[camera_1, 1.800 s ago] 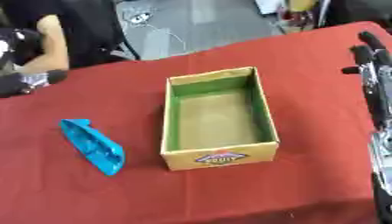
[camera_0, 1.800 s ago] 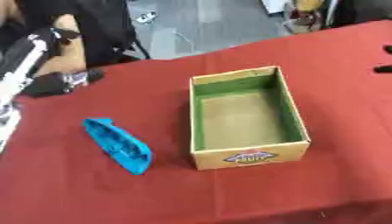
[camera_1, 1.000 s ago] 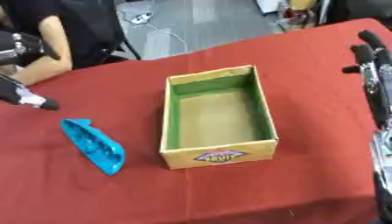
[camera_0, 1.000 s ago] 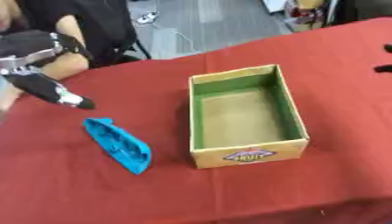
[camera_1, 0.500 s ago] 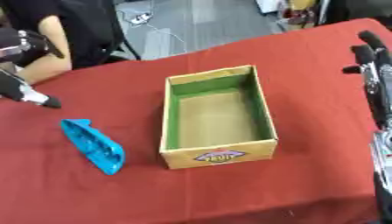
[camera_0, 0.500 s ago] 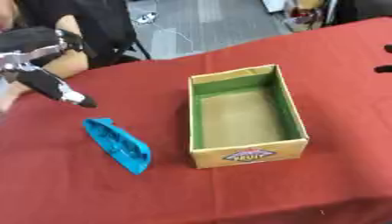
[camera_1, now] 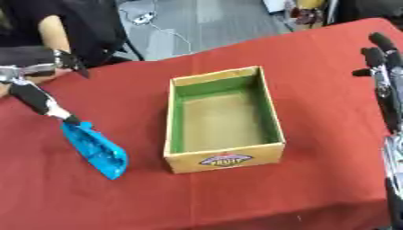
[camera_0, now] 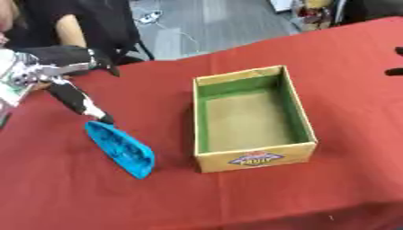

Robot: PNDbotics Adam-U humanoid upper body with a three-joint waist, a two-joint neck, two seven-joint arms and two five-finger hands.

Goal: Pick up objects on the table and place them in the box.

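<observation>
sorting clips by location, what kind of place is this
Probably a lab or office demo space, not a home: a table under a red cloth, grey floor with loose cables behind it, and a cardboard box as a test prop.

A red cloth [camera_0: 260,202] covers the counter from edge to edge. Behind it the floor [camera_0: 212,22] is grey and shiny. A thin pale cord [camera_1: 169,31] lies on that floor, with a small white thing [camera_1: 144,18] at its end. A dark chair [camera_0: 118,27] stands at the counter's far side. Some blurry stuff [camera_0: 315,11] sits at the top right
</observation>
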